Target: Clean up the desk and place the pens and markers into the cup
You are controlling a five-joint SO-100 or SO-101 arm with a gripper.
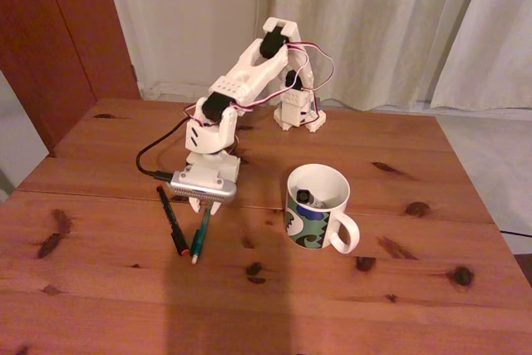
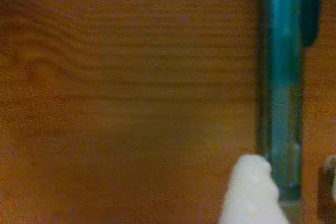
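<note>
On the desk (image 1: 274,305), a slim teal-green pen (image 1: 200,239) lies left of the cup (image 1: 314,226). A black pen with a red tip (image 1: 171,220) lies beside it, further left. The dark end of a marker (image 1: 304,197) shows inside the white patterned cup. My gripper (image 1: 211,204) is down at the desk over the upper end of the teal pen. In the wrist view the teal pen (image 2: 282,87) runs between my fingers. One white fingertip (image 2: 251,192) touches its left side. The other fingertip (image 2: 331,174) stands apart at the right edge, so the gripper (image 2: 291,182) is only slightly open.
The arm's base (image 1: 299,114) stands at the back of the desk, near a curtain (image 1: 391,22). A black cable (image 1: 154,155) loops on the wood left of the arm. The cup's handle (image 1: 345,234) points front right. Bare wood lies in front and to the right.
</note>
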